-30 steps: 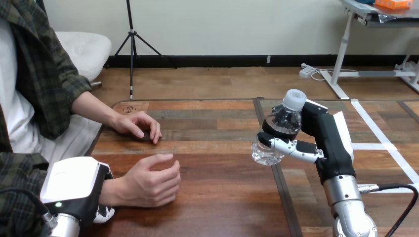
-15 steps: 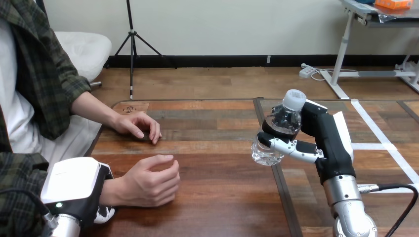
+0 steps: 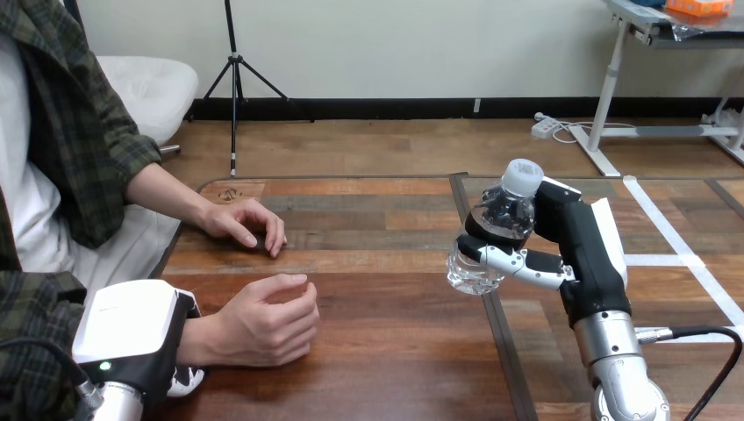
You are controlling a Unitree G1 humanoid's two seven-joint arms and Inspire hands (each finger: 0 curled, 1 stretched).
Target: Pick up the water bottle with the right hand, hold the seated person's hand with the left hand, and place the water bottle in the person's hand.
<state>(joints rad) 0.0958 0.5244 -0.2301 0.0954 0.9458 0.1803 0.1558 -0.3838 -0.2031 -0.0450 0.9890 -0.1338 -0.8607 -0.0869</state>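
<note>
A clear water bottle (image 3: 493,235) with a white cap is tilted slightly and held off the wooden table (image 3: 386,351) at centre right. My right hand (image 3: 581,247) is shut on it, fingers curled round its lower body. At the bottom left, my left hand (image 3: 132,331) is on the person's wrist (image 3: 196,338), its white back on top and a fingertip showing under the wrist. The person's hand (image 3: 268,323) beyond it rests on the table, loosely curled with the thumb up. It lies well left of the bottle.
The person's other hand (image 3: 247,224) rests arched, palm down, near the table's far left edge. A dark seam (image 3: 493,316) runs front to back under the bottle. White tape lines (image 3: 689,254) cross the table's right part.
</note>
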